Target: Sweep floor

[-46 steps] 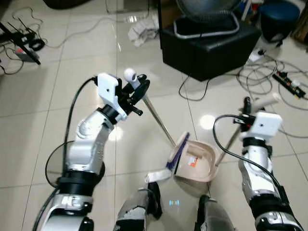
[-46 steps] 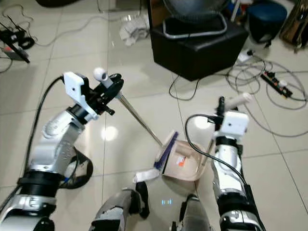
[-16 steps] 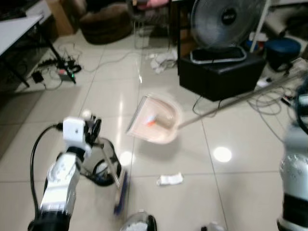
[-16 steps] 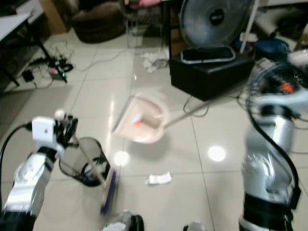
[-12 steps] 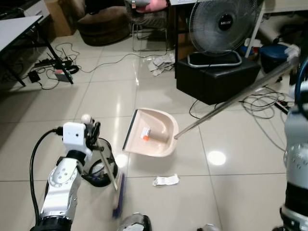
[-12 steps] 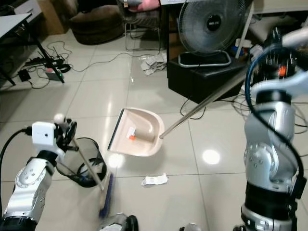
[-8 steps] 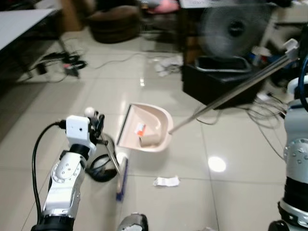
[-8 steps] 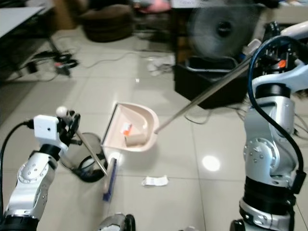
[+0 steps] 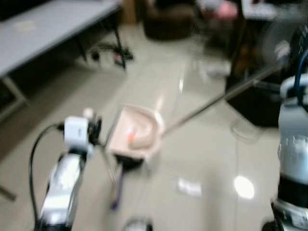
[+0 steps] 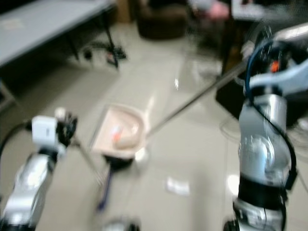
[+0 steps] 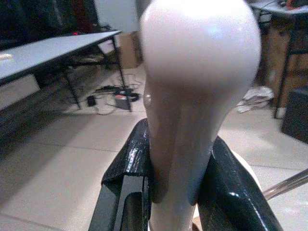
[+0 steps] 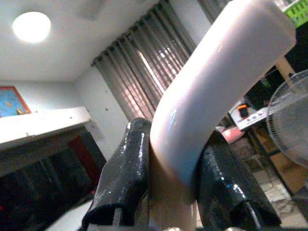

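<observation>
Swinging leftward since half a second ago, the pale pink plastic dustpan point(image 9: 137, 136) is hanging over a dark bin, its handle point(image 12: 211, 91) clamped by the right gripper point(image 12: 178, 192). Left gripper point(image 11: 178, 187) is squeezing the white broom handle point(image 11: 192, 86); blue bristles point(image 9: 115, 195) are touching floor.

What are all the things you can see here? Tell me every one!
Dustpan: one, beige, held above the floor, bits inside.
Dustpan handle: one, white, in right fingers.
Broom: one, blue bristles, down on the floor.
Broom handle: one, white, in left fingers.
Paper scrap: one, white, on the tiles.
Table: one, grey, far left.
Left gripper: shut on broom handle.
Right gripper: shut on dustpan handle.
</observation>
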`<state>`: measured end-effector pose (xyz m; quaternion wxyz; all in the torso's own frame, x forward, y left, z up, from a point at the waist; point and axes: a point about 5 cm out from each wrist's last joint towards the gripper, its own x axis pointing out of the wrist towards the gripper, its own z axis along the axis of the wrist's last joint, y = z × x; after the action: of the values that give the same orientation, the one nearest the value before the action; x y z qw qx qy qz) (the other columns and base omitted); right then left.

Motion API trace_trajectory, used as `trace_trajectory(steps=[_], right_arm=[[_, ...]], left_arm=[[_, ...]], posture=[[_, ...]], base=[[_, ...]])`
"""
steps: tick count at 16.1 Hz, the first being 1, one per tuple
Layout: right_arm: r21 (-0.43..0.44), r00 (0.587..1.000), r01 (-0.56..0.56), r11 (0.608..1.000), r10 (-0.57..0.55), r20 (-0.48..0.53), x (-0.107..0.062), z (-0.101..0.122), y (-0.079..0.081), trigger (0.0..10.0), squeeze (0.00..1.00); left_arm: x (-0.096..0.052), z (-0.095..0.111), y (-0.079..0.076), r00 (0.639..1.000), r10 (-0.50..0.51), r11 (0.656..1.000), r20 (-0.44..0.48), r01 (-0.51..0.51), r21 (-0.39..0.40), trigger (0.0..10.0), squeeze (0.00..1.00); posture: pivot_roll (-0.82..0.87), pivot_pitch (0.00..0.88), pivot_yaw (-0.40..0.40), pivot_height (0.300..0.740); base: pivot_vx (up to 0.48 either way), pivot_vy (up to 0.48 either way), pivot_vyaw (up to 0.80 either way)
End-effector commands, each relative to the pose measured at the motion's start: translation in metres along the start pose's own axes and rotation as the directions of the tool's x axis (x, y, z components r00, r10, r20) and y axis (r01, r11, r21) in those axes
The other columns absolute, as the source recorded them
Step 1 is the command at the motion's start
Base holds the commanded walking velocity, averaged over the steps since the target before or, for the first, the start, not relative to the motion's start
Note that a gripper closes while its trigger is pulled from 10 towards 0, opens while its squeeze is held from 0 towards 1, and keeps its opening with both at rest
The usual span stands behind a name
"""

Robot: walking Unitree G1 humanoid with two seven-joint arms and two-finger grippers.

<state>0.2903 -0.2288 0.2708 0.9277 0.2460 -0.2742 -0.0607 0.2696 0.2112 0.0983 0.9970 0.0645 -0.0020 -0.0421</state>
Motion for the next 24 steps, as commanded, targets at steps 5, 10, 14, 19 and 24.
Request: trace_trajectory(steps=[5, 10, 14, 19, 24], right_arm=[[-0.028, 1.000, 0.012, 1.000, -0.012, 0.013, -0.009, -0.002, -0.006, 10.0, 0.00], [-0.072, 0.999, 0.006, 0.997, -0.008, -0.033, -0.014, -0.008, -0.009, 10.0, 0.00], [-0.082, 0.999, -0.010, 0.997, 0.005, -0.054, -0.013, -0.011, -0.009, 10.0, 0.00], [-0.042, 0.998, -0.038, 0.998, 0.036, -0.050, -0.006, -0.012, -0.004, 10.0, 0.00], [-0.040, 0.999, -0.004, 0.999, 0.003, -0.037, -0.008, -0.008, -0.014, 10.0, 0.00]], left_arm=[[-0.002, 0.008, 0.005, 0.999, 0.016, 0.999, 0.032, -0.017, 0.038, 10.0, 0.00], [-0.010, -0.007, 0.008, 0.999, 0.047, 0.999, -0.021, -0.047, 0.021, 10.0, 0.00], [-0.008, -0.007, 0.006, 0.998, 0.053, 0.998, -0.019, -0.053, 0.015, 10.0, 0.00], [-0.006, -0.005, 0.004, 0.998, 0.067, 0.998, -0.004, -0.067, 0.020, 10.0, 0.00], [-0.005, -0.006, 0.007, 0.997, 0.073, 0.997, -0.004, -0.073, 0.023, 10.0, 0.00]], posture=[[0.01, 0.013, 0.086, 0.740], [0.01, 0.025, 0.086, 0.740], [0.01, 0.024, 0.073, 0.740], [0.02, 0.022, 0.062, 0.740], [0.02, 0.030, 0.074, 0.740]], base=[[0.050, 0.000, 0.00], [0.258, 0.000, 0.09], [0.282, 0.000, 0.75], [0.284, 0.000, 0.00], [0.283, 0.000, 0.00]])
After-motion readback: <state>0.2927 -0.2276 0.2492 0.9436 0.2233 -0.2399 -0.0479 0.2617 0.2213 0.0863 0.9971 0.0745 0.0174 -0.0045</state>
